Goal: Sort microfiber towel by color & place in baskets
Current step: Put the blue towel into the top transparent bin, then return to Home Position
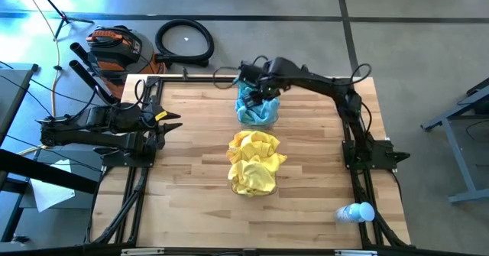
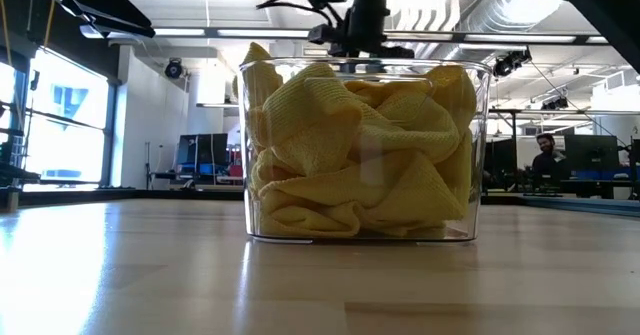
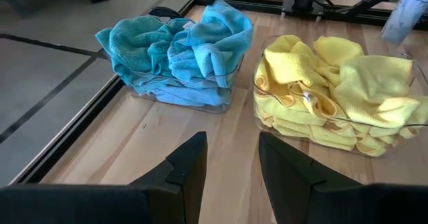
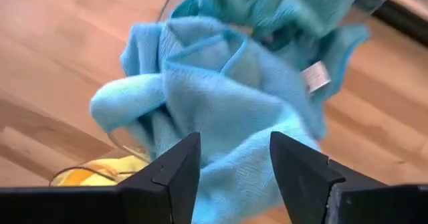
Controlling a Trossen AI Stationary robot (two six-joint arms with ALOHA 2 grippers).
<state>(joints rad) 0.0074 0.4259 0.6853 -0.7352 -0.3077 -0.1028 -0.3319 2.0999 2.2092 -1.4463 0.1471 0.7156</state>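
Wooden table (image 1: 191, 149) in an open-plan workshop. Right gripper (image 1: 256, 88), fingers part open, hangs over the far basket (image 3: 224, 97) of teal towels (image 4: 227, 97); yellow towels (image 2: 365, 155) fill the near basket (image 2: 480, 155). Left gripper (image 1: 172, 122) waits open at the table's left edge.

baskets: two clear bins sitting on the table, one holding teal (image 3: 224, 83), one holding yellow (image 2: 480, 155)
teal towels (image 3: 180, 53): all lying in one heap in the far bin; several, exact count cannot tell
yellow towels (image 3: 334, 90): all piling in the near bin; several, exact count cannot tell
loose towels on the table (image 1: 191, 187): zero showing
white bottle (image 1: 356, 212): one, standing by the table's right edge
arms: two, one gripper each
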